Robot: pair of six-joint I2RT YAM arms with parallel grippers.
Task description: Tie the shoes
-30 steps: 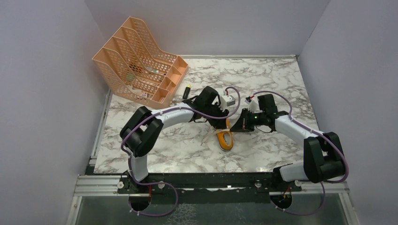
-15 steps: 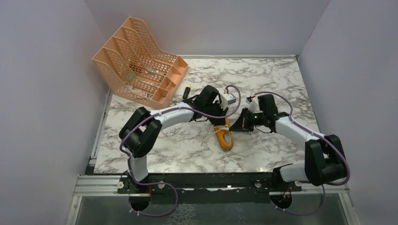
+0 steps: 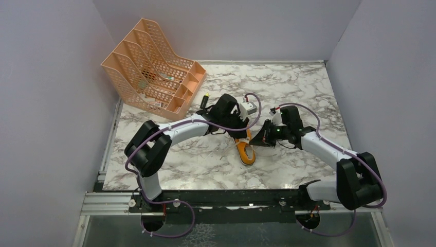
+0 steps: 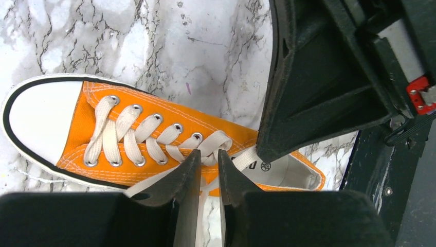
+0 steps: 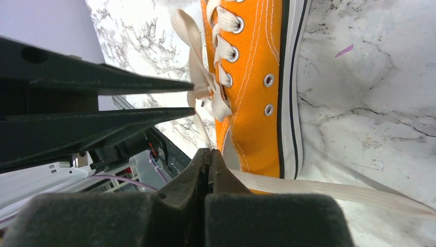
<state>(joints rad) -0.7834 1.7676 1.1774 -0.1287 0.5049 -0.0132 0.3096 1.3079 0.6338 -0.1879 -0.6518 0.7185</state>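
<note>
While the orange sneaker (image 4: 169,128) sits on the table (image 3: 288,87), laced but showing no bow, the right hand (image 5: 208,154) is clamped on one lace strand (image 5: 202,126) and the left hand (image 4: 208,164) stands a slit apart astride another, so the tying itself looks barely begun.

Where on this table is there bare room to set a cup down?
Bare marble lies in the far right corner of the table, and along the near edge in front of the shoe. Crowded: the centre, where the left gripper and right gripper meet over the laces, and far left by the rack.
</note>
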